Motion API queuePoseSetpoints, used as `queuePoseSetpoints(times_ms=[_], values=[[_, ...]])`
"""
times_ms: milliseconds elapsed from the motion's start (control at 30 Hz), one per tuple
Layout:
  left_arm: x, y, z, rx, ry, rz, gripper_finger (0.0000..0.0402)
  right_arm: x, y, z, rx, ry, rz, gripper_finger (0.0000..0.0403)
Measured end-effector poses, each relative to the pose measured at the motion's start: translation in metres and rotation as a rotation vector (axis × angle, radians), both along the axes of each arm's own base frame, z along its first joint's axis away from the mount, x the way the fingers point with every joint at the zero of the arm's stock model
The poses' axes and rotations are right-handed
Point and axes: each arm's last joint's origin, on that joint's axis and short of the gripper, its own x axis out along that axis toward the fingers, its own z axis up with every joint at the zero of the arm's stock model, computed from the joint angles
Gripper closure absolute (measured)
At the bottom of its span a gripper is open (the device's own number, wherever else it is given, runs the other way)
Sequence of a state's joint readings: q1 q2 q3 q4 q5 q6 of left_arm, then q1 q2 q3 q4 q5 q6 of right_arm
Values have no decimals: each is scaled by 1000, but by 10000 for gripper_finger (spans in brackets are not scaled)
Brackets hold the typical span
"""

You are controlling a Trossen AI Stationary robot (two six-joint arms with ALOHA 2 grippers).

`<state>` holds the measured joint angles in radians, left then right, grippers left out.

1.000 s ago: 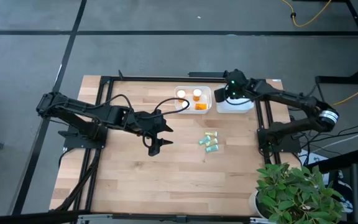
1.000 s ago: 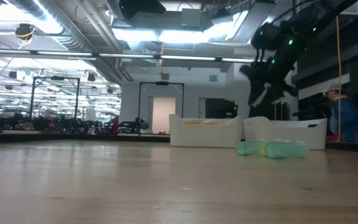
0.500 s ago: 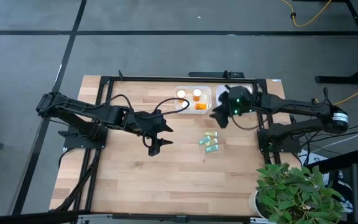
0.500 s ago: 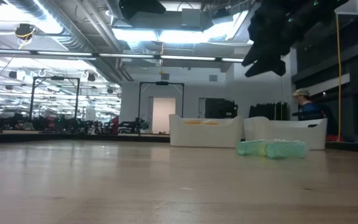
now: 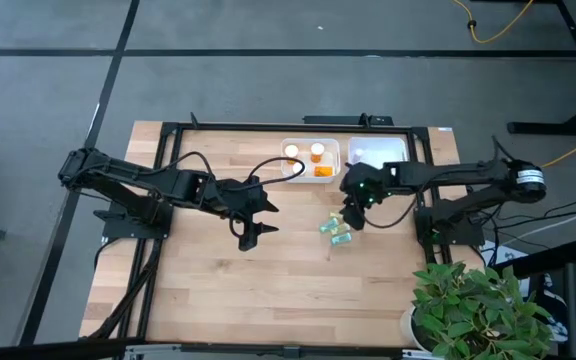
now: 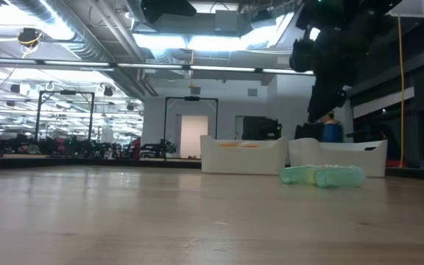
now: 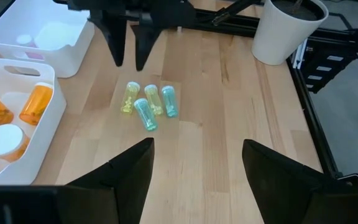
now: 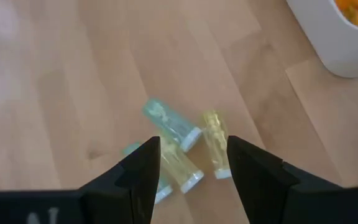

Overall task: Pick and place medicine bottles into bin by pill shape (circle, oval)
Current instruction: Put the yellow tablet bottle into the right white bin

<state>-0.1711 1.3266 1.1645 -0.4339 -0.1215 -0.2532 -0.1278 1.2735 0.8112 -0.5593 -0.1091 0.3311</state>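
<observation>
Roughly: sorting part done.
Worktop (image 5: 218, 270): bare apart from trays, bottles and a potted plant.
Left pincer (image 5: 249, 236): spread, idle near the worktop's middle.
Right pincer (image 8: 188, 163): spread, empty, hovering above the teal bottles.
Orange-bottle tray (image 5: 295, 172): far edge, already holds orange bottles (image 5: 317, 153).
Second tray (image 5: 393, 150): beside it toward the far right corner.
Teal bottles (image 7: 149, 106): two left, lying clustered near the trays.

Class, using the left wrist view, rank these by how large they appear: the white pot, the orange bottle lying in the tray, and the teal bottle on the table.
1. White pot, clearly largest.
2. Orange bottle.
3. Teal bottle, slightly smaller than the orange bottle; the gap is small, so that order is unsure.
</observation>
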Motion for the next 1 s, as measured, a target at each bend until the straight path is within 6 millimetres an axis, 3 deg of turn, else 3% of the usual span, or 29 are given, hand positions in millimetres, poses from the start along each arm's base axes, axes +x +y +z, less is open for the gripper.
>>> queuePoseSetpoints(times_ms=[233, 633, 1000], values=[[0, 0, 0, 0, 0, 0, 165, 9, 3, -19, -93, 91, 27, 215], [0, 0, 0, 1, 0, 0, 165, 22, 1, -57, -103, 254, 25, 215], [0, 0, 0, 22, 1, -14, 165, 27, 0, -78, -111, 329, 27, 215]])
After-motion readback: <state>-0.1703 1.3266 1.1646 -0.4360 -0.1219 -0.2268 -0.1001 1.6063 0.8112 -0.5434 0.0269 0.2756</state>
